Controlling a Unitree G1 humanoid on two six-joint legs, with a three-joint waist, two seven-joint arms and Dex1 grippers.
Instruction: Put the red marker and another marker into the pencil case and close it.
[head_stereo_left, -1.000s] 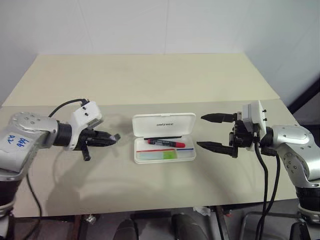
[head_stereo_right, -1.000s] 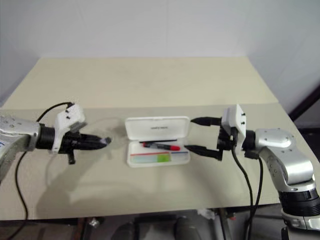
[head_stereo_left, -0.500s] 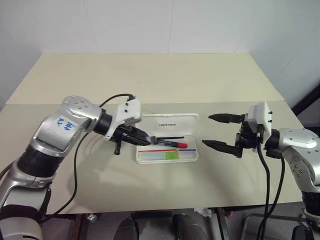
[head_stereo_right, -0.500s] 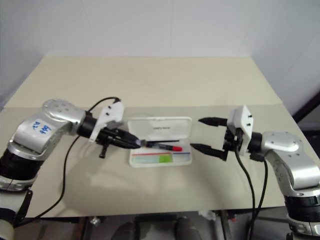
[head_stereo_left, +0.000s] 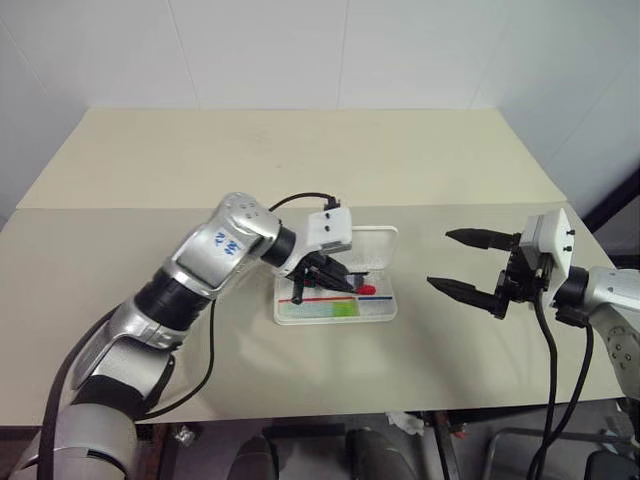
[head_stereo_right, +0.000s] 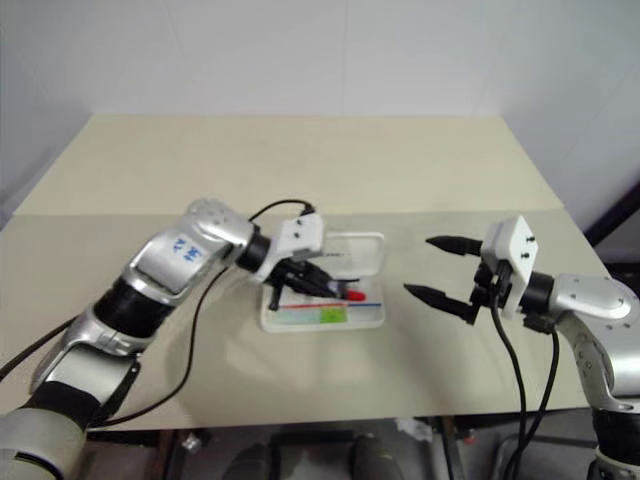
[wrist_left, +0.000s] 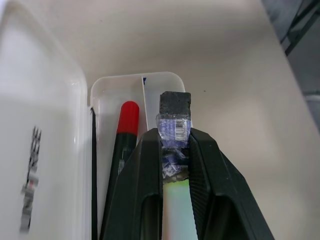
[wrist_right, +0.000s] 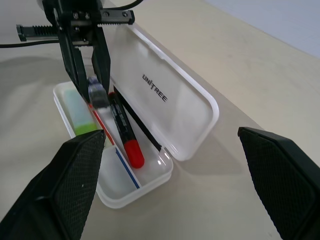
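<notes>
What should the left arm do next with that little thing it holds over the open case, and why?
Probably lower slightly and open the left gripper, dropping the small black-tipped item into the pencil case. It hangs over the open tray, where the red marker and green-ended marker already lie; the lid stands open.

The white pencil case (wrist_right: 172, 107) lies open on the table, lid tilted back. The red marker (wrist_right: 125, 132) lies inside along the hinge side, its red end outward. The pale marker with a green end (wrist_right: 80, 114) lies flat in the front compartment.
</notes>
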